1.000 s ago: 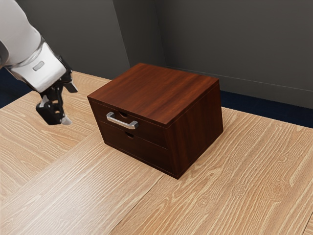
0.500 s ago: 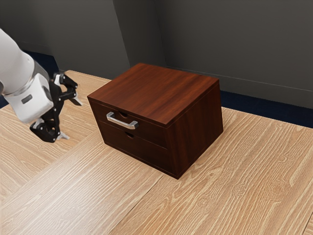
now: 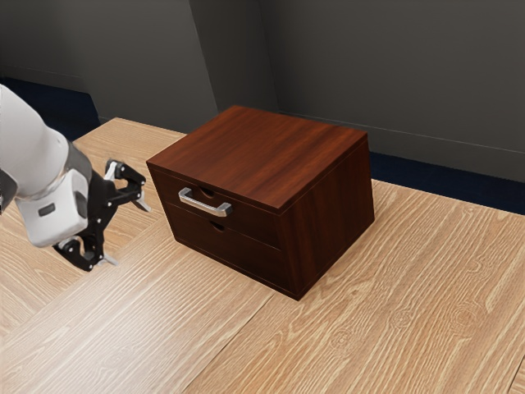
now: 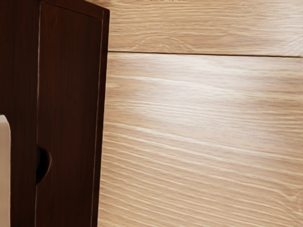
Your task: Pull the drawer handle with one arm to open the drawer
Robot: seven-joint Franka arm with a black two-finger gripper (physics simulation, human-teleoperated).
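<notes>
**Foreground.** The light wooden table carries everything in the scene. Toward the exterior view's left, low over the boards, I have the gripper at the end of the white arm. It is turned on its side so that it faces the cabinet. Its jaws stand wide apart, one finger above and the other close to the table. Nothing lies between them, and it has hold of nothing.

**Middle ground.** The dark wooden cabinet stands on the table, to the exterior view's right of the gripper. The handle, a silver bar, runs across the front of the upper drawer. It lies beyond the fingertips, near them but clearly apart, at about the height of the upper finger. The upper drawer's front sits flush with the cabinet's face, so it reads as shut. Below it is the lower drawer, with a small notch cut in its top edge.

**Wrist view.** This shows the cabinet's dark front against the table, with the notch as a half-round cut. A pale strip beside the notch is probably the handle, though too little of it shows to be sure.

**Background.** A grey wall rises behind the cabinet.
</notes>
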